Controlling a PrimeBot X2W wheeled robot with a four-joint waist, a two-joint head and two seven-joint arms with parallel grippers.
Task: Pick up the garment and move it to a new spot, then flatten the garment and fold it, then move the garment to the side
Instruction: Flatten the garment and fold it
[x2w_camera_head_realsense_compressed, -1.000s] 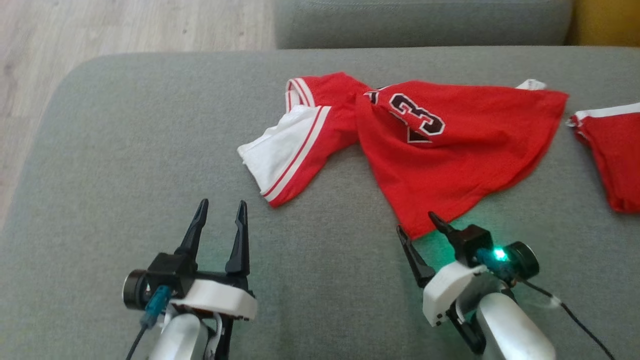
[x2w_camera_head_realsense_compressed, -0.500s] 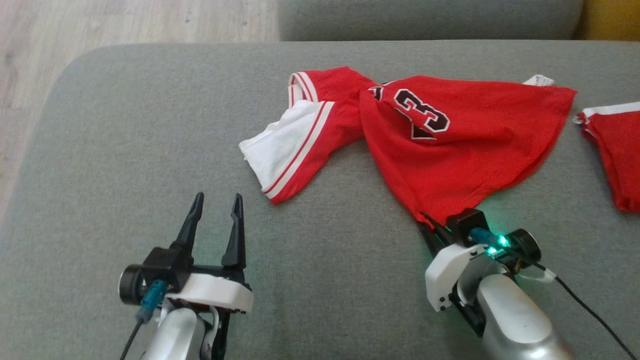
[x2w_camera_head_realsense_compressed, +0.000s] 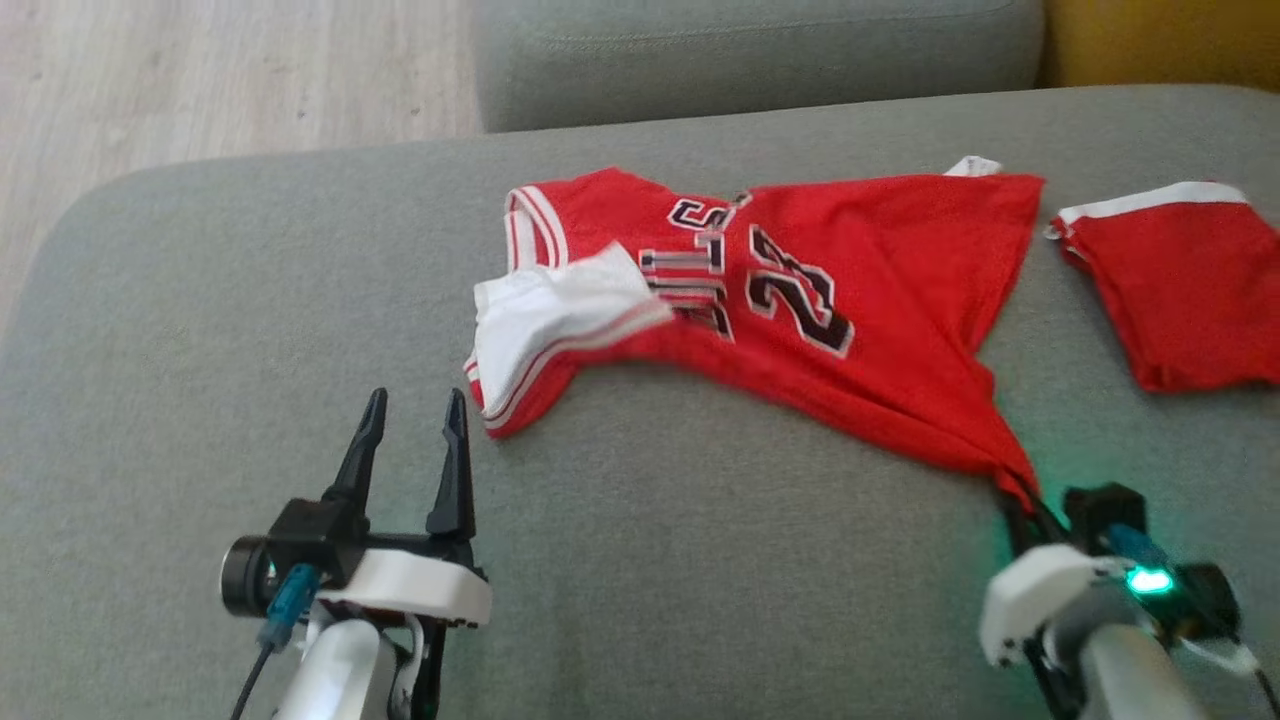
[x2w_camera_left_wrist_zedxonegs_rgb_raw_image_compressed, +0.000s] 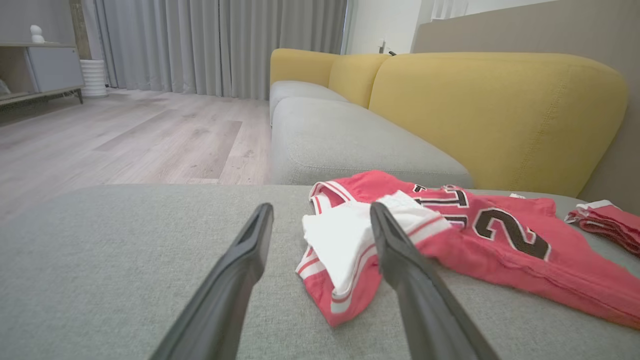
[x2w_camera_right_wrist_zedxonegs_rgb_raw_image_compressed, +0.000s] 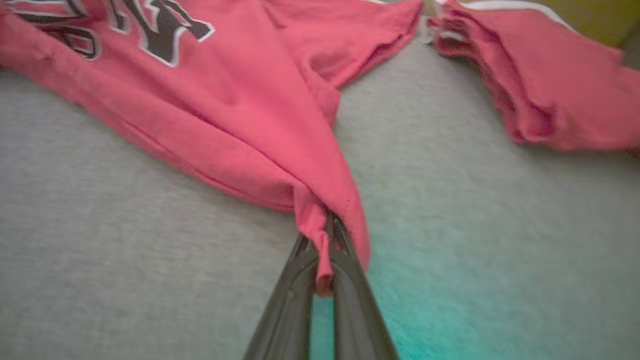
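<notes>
Early stage: right pincer (x2w_camera_right_wrist_zedxonegs_rgb_raw_image_compressed: 326, 235) clamped on a near corner of the jersey (x2w_camera_head_realsense_compressed: 800, 300), left pincer (x2w_camera_head_realsense_compressed: 413, 400) gaping and empty; jersey lies rumpled on the seat (x2w_camera_head_realsense_compressed: 250, 300) toward its far edge; moving, flattening and folding outstanding.

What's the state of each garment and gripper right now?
red jersey: lying rumpled on the grey cushion, white part flipped over at its left end, near corner pinched and pulled taut.
right gripper: shut on the red jersey's near corner.
left gripper: open, empty, short of the jersey's white end.
second red garment: folded, lying apart from the jersey, on its right.
</notes>
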